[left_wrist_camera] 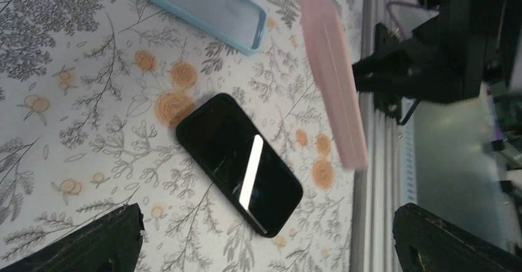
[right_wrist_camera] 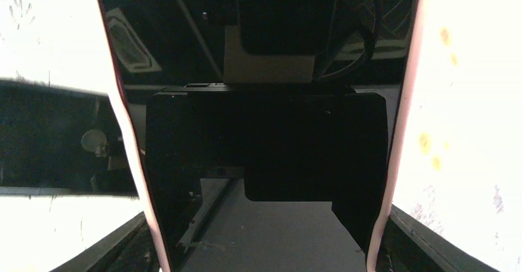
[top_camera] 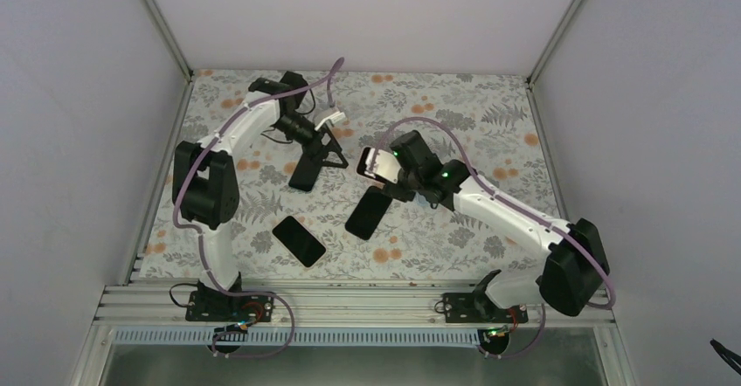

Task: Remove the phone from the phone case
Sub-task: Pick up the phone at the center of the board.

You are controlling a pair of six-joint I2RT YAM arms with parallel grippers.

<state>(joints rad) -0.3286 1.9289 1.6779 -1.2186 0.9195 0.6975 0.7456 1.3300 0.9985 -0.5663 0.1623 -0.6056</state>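
The right end effector (top_camera: 382,166) is clamped across the sides of the phone (right_wrist_camera: 265,130). The phone sits in its pink case (left_wrist_camera: 332,69), held up off the surface (left_wrist_camera: 74,130) with its screen facing the wrist. Off to one side, the left end effector (left_wrist_camera: 268,247) is spread wide and empty. The phone is probably stiff, slick and breakable, and the case soft and springy, so the best hold is likely a case corner, peeled back.

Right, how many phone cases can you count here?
2: a blue case lying empty on the table, a pink case held in the right gripper. Others may be hidden.
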